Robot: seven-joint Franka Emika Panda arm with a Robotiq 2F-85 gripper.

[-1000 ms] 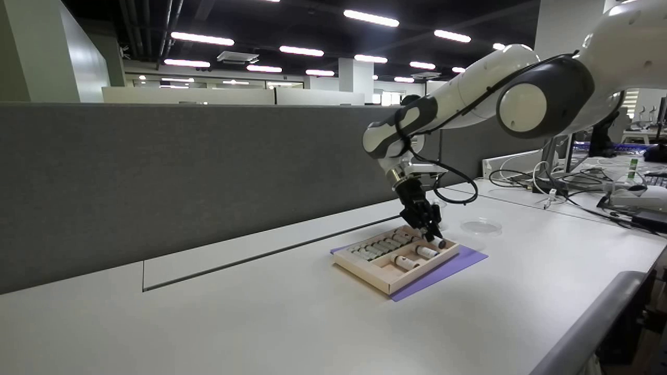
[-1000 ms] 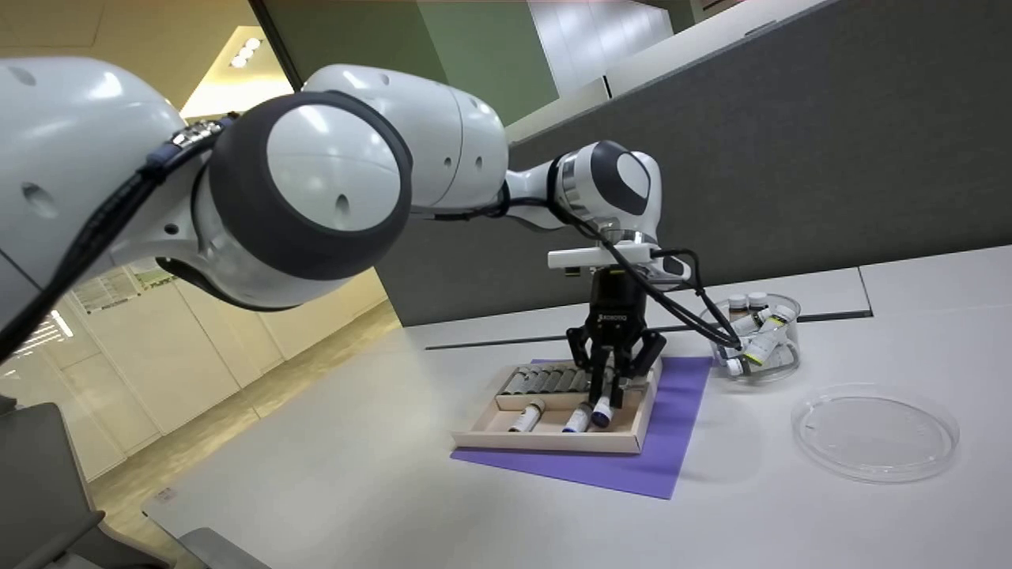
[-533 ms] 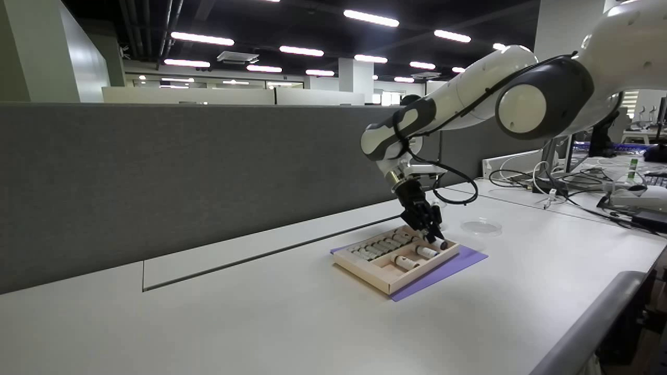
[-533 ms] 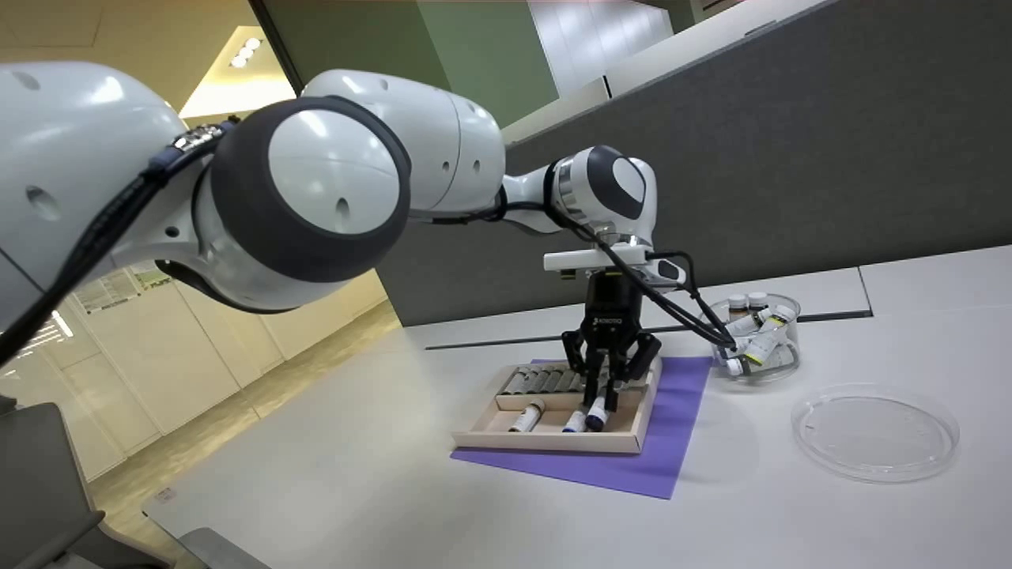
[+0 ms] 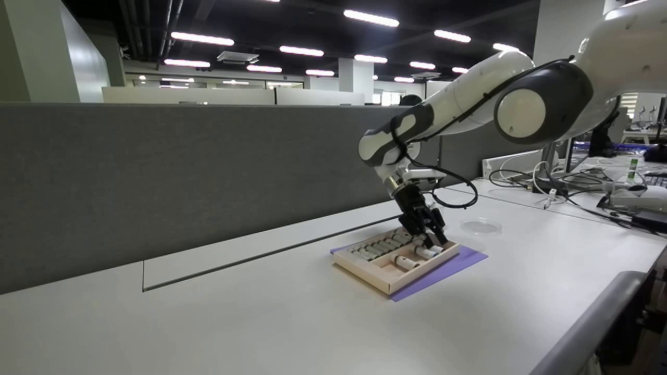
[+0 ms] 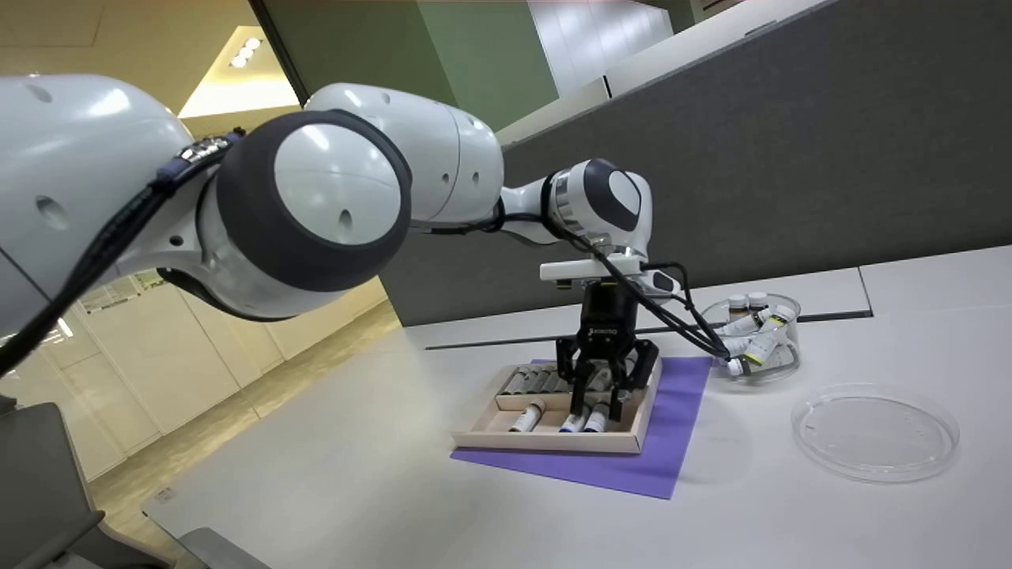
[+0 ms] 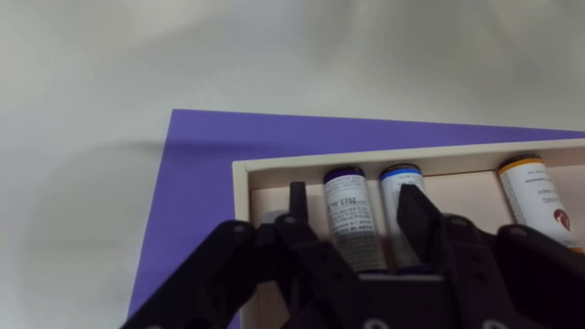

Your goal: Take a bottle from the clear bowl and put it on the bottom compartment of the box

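Over the shallow light-wood box (image 6: 545, 442), a black Robotiq gripper (image 7: 354, 201) is pointing down with its fingers (image 7: 415, 217) spread apart. Inside the box's bottom compartment, the purple-banded bottle (image 7: 354, 219) is lying between those fingers, a gap showing on one side of it in the wrist view. The blue-banded bottle (image 7: 392, 192) is lying just beside it, partly hidden by a finger; the orange-banded bottle (image 7: 530, 196) is lying farther along the same compartment of the box, apart from that pair. More bottles (image 5: 383, 246) are lying in a row in the box's adjoining compartment. Beneath the box, a purple mat (image 6: 680, 419) is showing past its edges. Right of the box in an exterior view, the clear bowl (image 6: 794, 336) is holding several white-capped bottles (image 6: 765, 344), and a flat clear dish (image 6: 875, 435) is lying on the white table (image 6: 316, 474), also to the box's right.
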